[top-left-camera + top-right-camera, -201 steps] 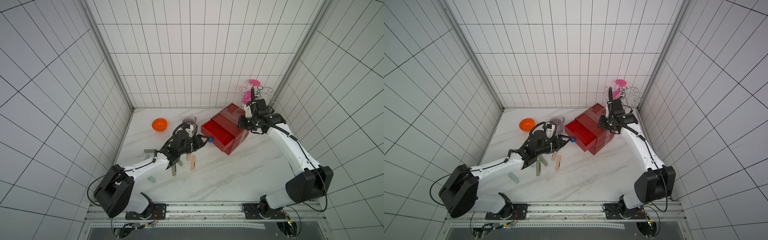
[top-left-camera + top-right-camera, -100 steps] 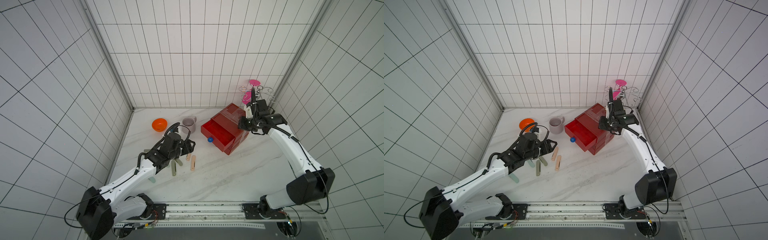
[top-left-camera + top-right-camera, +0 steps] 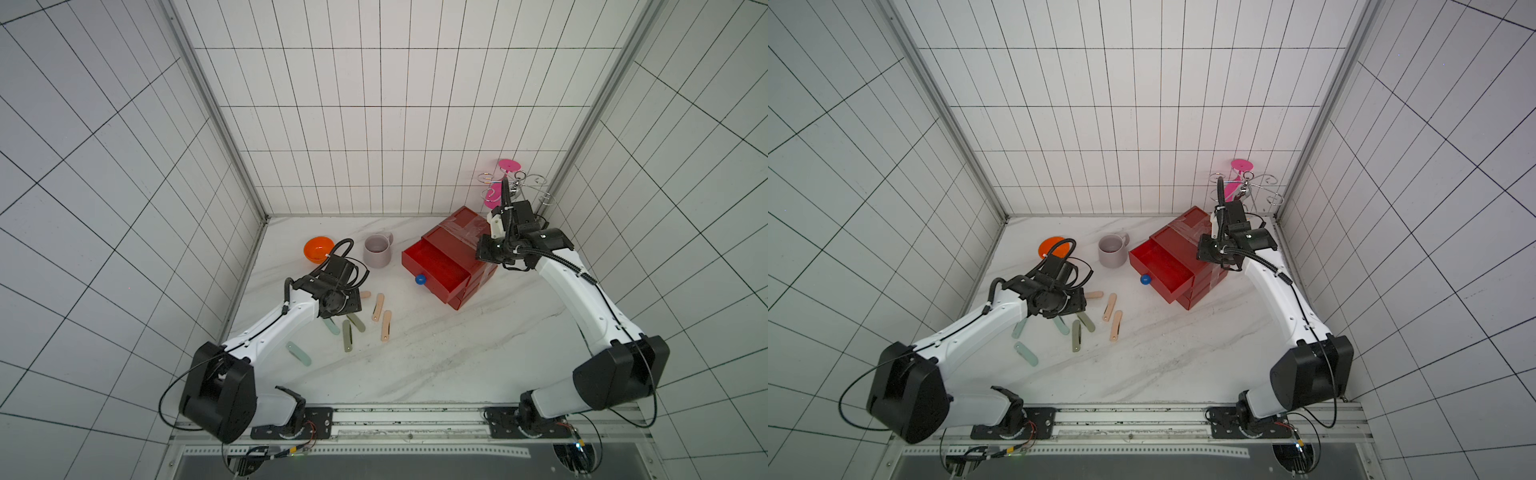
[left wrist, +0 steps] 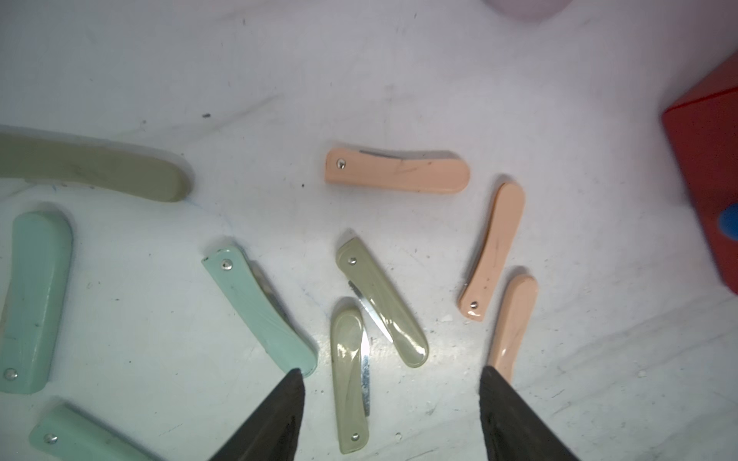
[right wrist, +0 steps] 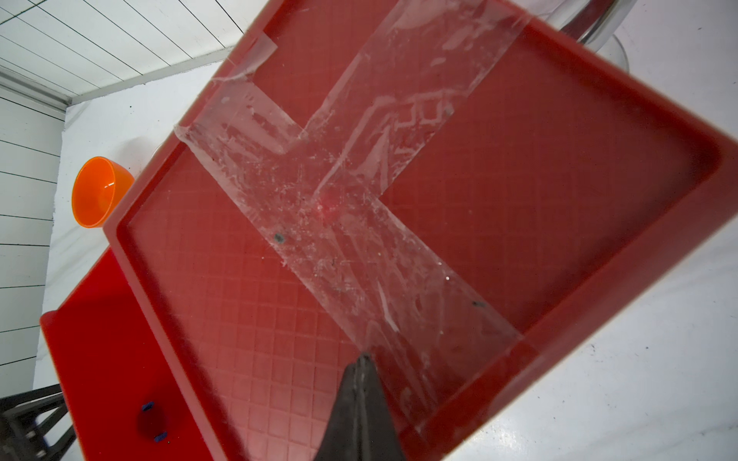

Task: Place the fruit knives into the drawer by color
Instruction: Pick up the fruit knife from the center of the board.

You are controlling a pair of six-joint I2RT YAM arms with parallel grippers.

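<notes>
- Nine fruit knives (image 4: 493,249) lie flat on the worktop (image 3: 436,353) in the left wrist view. There are three peach-pink knives (image 4: 395,173), three olive-grey knives (image 4: 349,379) and three pale mint knives (image 4: 259,311).
- They are scattered in the worktop's left half, about midway between its front and back edges. The peach-pink ones lie nearest the drawer. In both top views the left arm covers some of them.
- One red drawer (image 3: 469,249) chest stands toward the back right corner. Its top tray (image 3: 436,266) is pulled out and nothing lies in it. One blue knob (image 3: 420,279) shows.
- One orange bowl (image 3: 318,249) and one mauve mug (image 3: 377,250) stand near the back edge, left of the drawer.
- The left gripper (image 4: 391,383) hangs over the knives with its fingers (image 4: 279,419) spread wide. They hold nothing and touch nothing, and an olive-grey knife lies below the gap.
- The right gripper (image 5: 361,383) has its fingers pressed together and holds nothing. Its tip rests at the clear tape (image 5: 339,179) on the chest's top.
</notes>
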